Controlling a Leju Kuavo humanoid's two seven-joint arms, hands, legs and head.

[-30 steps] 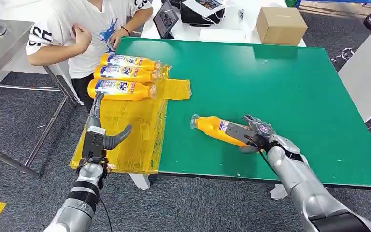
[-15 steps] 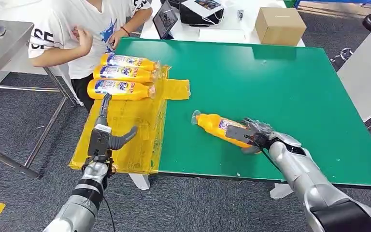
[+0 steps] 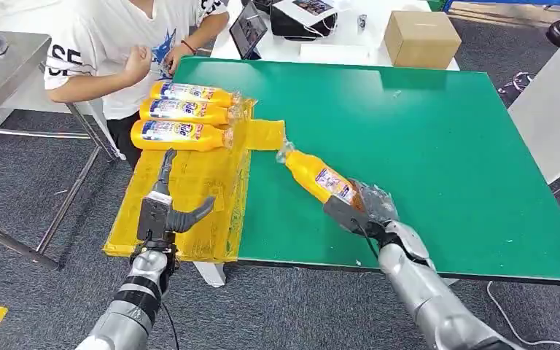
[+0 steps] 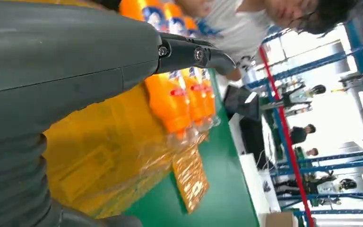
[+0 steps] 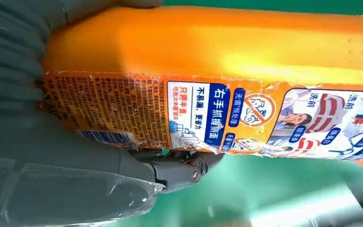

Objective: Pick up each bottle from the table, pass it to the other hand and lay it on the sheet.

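My right hand (image 3: pixel 361 211) grips the base of an orange detergent bottle (image 3: pixel 321 179) and holds it above the green table (image 3: pixel 437 131), its clear cap pointing toward the yellow sheet (image 3: pixel 189 197). The right wrist view has the bottle's label (image 5: pixel 208 118) pressed against my palm, one finger (image 5: pixel 179 170) curled under it. Three more orange bottles (image 3: pixel 186 111) lie side by side at the sheet's far end; they appear as bottles (image 4: pixel 184 99) in the left wrist view too. My left hand (image 3: pixel 164 211) hovers open over the sheet's near part, fingers spread.
A person in a white shirt (image 3: pixel 124 44) sits at the table's far left corner. A cardboard box (image 3: pixel 423 36) and a tablet (image 3: pixel 251 29) stand on a white table beyond. A grey metal table (image 3: pixel 0 65) is at the left. The sheet overhangs the table's left edge.
My right hand has lifted the bottle and swung its cap end leftward toward the sheet. My left hand has sunk slightly and moved a bit right over the sheet.
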